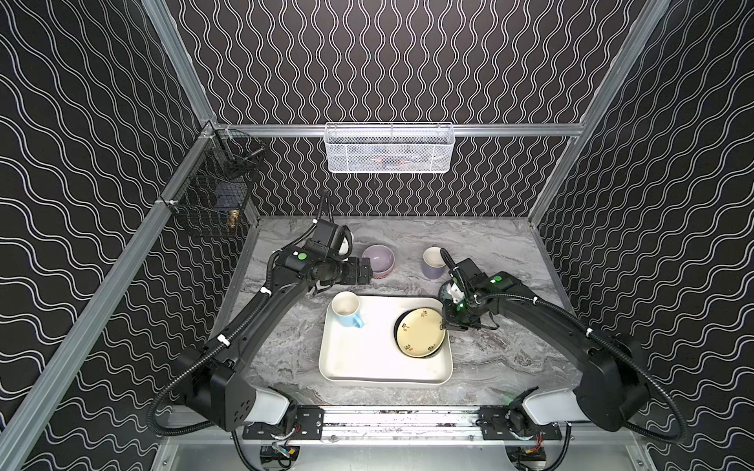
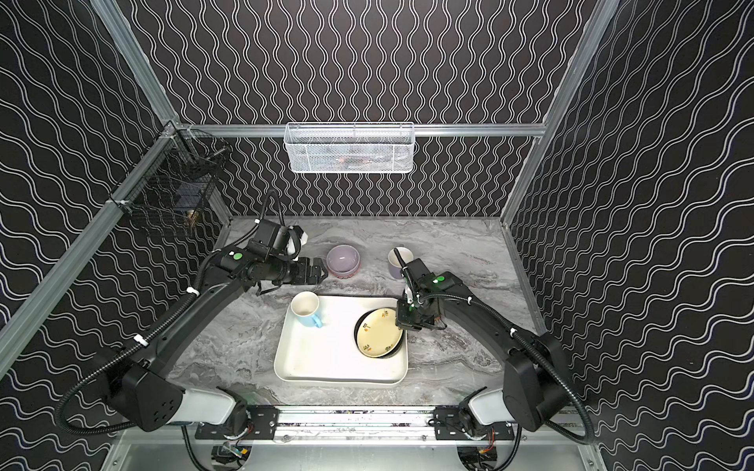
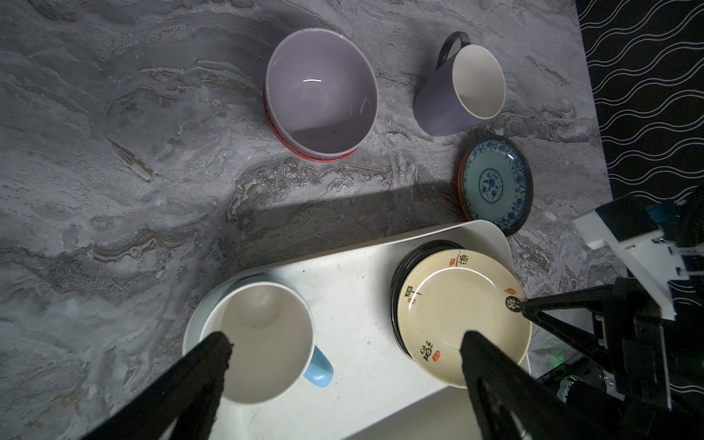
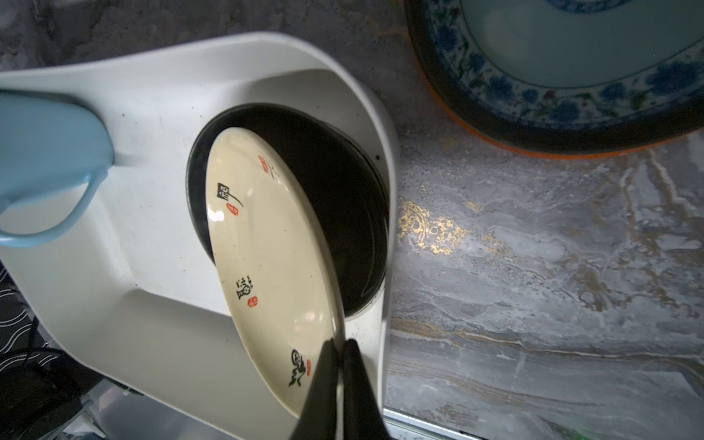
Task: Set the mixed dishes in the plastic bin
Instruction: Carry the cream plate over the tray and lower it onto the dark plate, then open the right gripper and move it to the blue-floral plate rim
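Black right gripper (image 4: pixel 339 346) tight on yellow plate (image 4: pixel 263 236)

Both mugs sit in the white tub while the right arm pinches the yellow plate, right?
No: the purple mug stands outside the white tub, as both top views show. Only the blue mug sits inside, while the right arm pinches the yellow plate.
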`<state>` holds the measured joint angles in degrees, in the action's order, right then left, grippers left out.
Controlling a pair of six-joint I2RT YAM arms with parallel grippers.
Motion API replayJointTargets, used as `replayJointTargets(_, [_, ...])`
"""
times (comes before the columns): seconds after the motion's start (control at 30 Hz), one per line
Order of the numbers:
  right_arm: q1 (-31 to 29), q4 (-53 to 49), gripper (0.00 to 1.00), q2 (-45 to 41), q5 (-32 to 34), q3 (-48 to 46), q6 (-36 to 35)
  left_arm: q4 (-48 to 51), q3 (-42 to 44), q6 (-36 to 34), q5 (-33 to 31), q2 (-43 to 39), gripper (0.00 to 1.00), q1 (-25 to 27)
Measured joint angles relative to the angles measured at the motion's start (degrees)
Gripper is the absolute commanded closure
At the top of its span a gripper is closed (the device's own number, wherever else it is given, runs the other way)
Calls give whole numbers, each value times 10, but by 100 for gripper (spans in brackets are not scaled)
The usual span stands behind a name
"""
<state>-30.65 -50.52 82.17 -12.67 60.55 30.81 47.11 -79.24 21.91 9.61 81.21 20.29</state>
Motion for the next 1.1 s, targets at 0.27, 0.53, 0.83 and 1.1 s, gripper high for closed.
replayJointTargets(0.27, [0,-1,91,27,13,9,-4,-4,-5,-10,14,10,2,-16])
replayJointTargets(0.53, [0,-10,78,38,28,30,-14,-11,-5,-11,23,16,2,-24])
replayJointTargets(0.83, [0,-34,77,41,37,43,-15,-16,-1,-11,31,17,2,-28])
replayJointTargets(1.1, [95,-52,61,19,81,71,-17,-17,-26,-18,42,33,2,-30])
